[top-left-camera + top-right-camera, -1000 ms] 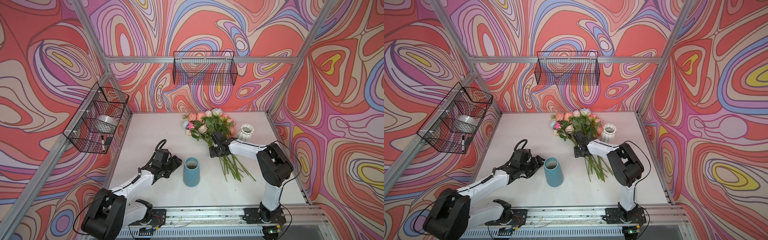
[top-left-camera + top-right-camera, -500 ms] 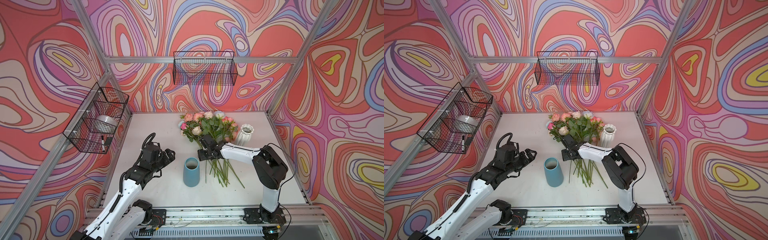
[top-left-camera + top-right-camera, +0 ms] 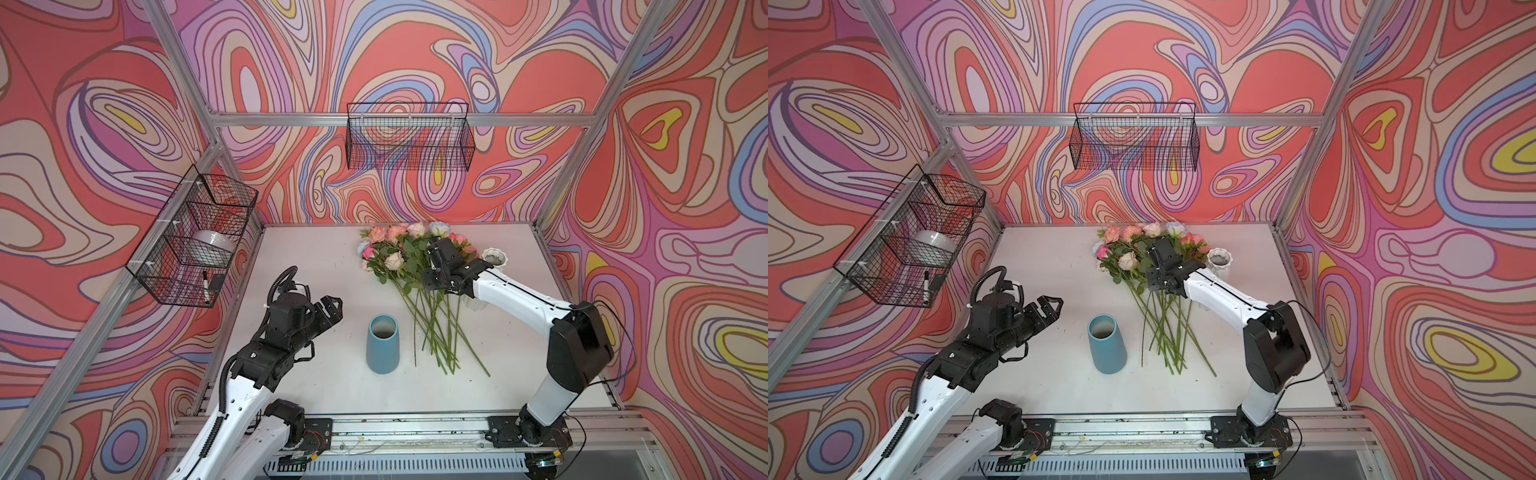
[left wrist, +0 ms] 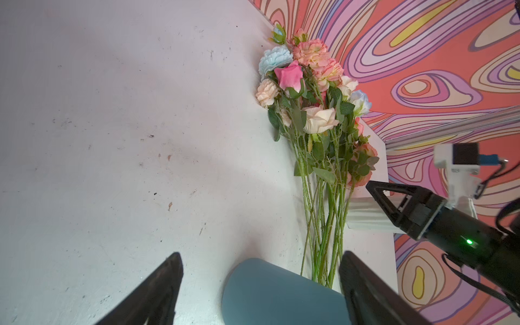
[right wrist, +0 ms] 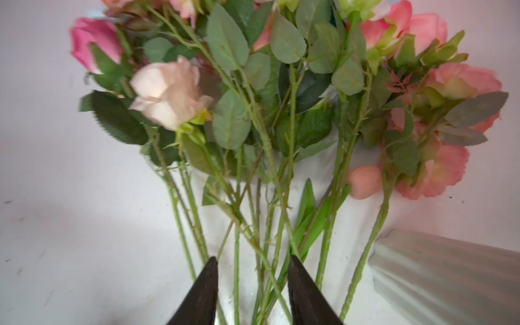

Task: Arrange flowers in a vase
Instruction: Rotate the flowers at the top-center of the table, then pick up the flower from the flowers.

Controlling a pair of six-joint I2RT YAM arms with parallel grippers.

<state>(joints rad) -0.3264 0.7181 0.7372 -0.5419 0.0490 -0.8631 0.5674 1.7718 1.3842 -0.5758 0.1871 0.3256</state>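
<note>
In the right wrist view, my right gripper (image 5: 253,260) is raised well above the bare green stems of the flowers (image 5: 230,121). They are a bunch of long-stemmed, leafy pink, peach and cream blooms lying flat on the white tabletop (image 5: 56,225). My two dark fingers stand partway apart with several stems running between them. Bare table shows between the stems and the fingers, so I see nothing pinched. The leaves and blooms lie beyond my fingertips. A white ribbed ceramic vase (image 5: 436,281) is just beside the outermost stems.

In the left wrist view, my left gripper (image 4: 260,254) is spread wide and holds nothing. The tall teal-blue tapered vase (image 4: 281,292) stands ahead of it, in line with the gap between the fingers. The flowers lie past that vase, with their stem ends toward it and their blooms toward the patterned wall. One pale blue bloom shows among the pink ones. My right gripper reaches in at the side of the stems.

In both top views, the teal-blue vase stands upright, with my left gripper well clear on its left. The flowers lie on its right, their stem ends fanned out near it. My right gripper is over the bunch where the leaves begin.
</note>
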